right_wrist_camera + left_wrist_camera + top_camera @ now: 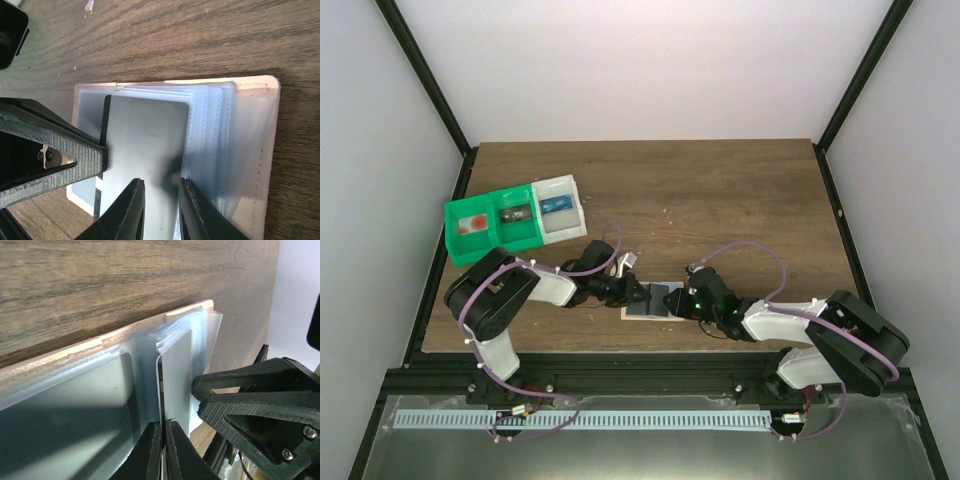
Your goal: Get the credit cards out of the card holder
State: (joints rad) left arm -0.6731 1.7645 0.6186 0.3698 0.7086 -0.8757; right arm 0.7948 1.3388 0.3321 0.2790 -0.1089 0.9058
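Two grippers on the open holder (260, 150).
Left gripper (163, 430) pinches a grey card's (145, 135) edge, jaws nearly shut; right gripper (160, 190), narrowly parted, rests over a grey card and sleeve edge.

Bins (515, 222) beyond left claw (642, 297); right free.
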